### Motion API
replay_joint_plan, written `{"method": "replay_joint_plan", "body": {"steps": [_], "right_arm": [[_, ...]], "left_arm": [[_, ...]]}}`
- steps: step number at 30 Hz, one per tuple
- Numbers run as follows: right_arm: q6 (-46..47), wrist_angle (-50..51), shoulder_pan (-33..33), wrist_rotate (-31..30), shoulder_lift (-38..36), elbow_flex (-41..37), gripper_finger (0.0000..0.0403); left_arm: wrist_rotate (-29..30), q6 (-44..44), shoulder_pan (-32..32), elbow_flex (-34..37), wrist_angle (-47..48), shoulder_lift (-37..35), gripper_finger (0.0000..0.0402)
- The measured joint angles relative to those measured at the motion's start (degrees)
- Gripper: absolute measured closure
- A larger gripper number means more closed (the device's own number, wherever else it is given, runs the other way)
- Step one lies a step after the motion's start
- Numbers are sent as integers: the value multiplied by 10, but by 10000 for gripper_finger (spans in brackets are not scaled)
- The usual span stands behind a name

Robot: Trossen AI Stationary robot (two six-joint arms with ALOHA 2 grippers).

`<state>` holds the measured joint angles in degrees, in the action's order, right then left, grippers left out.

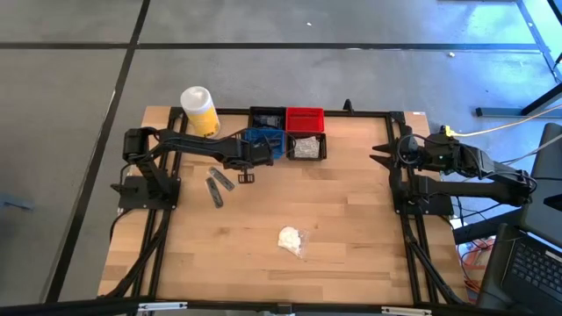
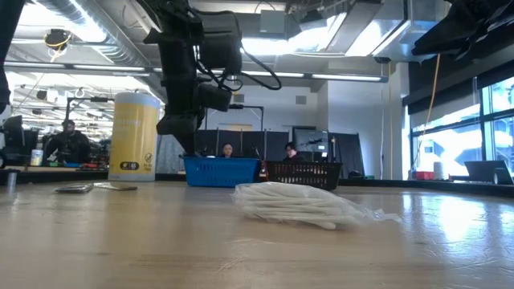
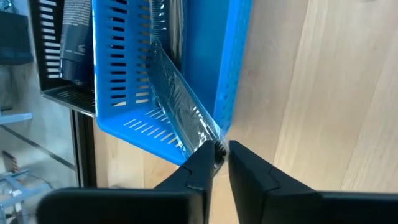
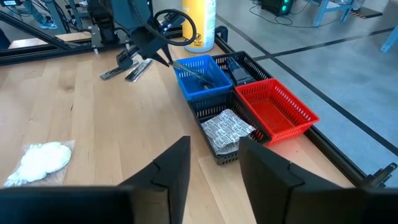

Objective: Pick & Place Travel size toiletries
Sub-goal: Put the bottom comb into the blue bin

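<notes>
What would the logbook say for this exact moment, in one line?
left claw: pinching clear packet over blue bin | right claw: open, waiting at table edge | white wad: on table

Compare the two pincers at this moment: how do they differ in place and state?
The left pincer is at the blue bin's rim, nipping the end of a clear packet that slants into the bin; the right pincer waits at the table's right edge with nothing between its fingers. The left's fingers stand nearly together, the right's well apart. Both are dark and two-fingered.
</notes>
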<state>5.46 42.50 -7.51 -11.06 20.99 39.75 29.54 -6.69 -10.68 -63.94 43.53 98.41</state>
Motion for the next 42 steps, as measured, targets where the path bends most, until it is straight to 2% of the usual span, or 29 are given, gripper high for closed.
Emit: {"method": "replay_joint_plan", "body": {"steps": [6, 16, 22, 30, 36, 42], "right_arm": [[0, 0, 0, 0, 0, 0, 273], [0, 0, 0, 0, 0, 0, 285], [0, 0, 0, 0, 0, 0, 291], [0, 0, 0, 0, 0, 0, 296], [0, 0, 0, 0, 0, 0, 287], [0, 0, 0, 0, 0, 0, 273]], "left_arm": [[20, 1, 0, 0, 0, -1, 396], [38, -20, 0, -32, 2, -2, 398], [18, -38, 0, -72, 7, -2, 398], [19, -40, -27, -81, 17, -3, 399], [24, -36, -38, -81, 18, -7, 399], [24, -30, -38, -81, 17, -41, 399]]}}
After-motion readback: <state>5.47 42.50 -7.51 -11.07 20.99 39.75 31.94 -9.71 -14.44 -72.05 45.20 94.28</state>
